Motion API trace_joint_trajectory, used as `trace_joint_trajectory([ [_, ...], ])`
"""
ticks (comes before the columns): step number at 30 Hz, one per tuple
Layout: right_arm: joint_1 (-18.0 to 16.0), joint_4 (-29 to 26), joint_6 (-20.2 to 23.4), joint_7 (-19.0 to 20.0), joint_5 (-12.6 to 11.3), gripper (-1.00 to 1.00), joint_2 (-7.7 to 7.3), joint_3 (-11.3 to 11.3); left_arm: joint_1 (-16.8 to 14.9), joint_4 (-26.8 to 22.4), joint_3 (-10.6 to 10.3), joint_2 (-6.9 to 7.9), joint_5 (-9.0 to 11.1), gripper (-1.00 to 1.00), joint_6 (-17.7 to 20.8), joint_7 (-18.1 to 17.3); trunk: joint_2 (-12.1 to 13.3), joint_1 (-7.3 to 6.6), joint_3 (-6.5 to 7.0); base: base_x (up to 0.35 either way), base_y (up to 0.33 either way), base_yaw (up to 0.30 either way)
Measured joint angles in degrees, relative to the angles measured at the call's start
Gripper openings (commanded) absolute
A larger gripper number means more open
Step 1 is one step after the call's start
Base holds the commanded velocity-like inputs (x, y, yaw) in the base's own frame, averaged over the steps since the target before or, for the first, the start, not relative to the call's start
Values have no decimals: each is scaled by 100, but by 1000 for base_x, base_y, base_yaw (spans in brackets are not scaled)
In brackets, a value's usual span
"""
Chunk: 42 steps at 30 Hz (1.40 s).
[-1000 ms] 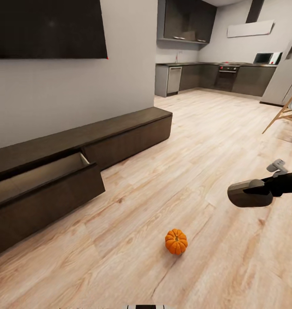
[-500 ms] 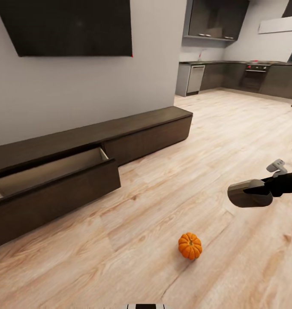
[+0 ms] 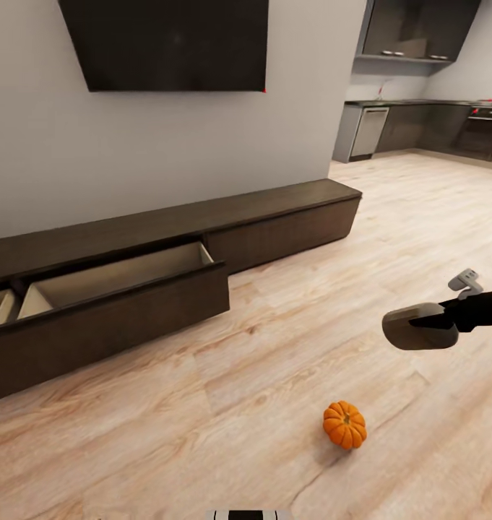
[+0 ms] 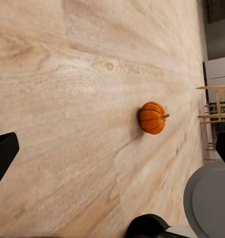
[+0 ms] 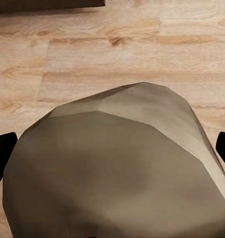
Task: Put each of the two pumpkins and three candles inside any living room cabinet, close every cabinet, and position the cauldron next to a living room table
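View swung left | ribbed pumpkin (image 3: 344, 425) (round) on woodgrain floor (image 3: 390, 238)

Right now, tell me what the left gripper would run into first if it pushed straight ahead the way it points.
Most likely the bare wooden floor. The left wrist view looks along the fingers at floorboards; the pumpkin lies off to one side of that line, so it would probably be missed, though depth is hard to judge.
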Motion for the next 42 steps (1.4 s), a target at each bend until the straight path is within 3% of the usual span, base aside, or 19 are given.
trace_joint_trajectory([
  [6, 3, -3, -1, 0, 4, -100, 1, -7, 0, 0, 0, 0, 0, 100, -3, -8, 0, 0, -21, 0, 47, 276],
  [19, 5, -3, 3, 8, -3, -100, -7, -11, -1, 1, 0, 1, 7, 100, 0, -5, 0, 0, -67, 0, 271, 276],
  [30, 1, -17, 2, 12, 0, -100, -8, -7, 0, 0, 0, -8, 9, 100, -27, 0, 0, 0, -106, 4, 26, 276],
  [42, 1, -13, 2, 27, 0, -100, -23, -12, 0, 0, 0, -18, 2, 100, -32, 12, 0, -4, -148, 288, -18, 276],
])
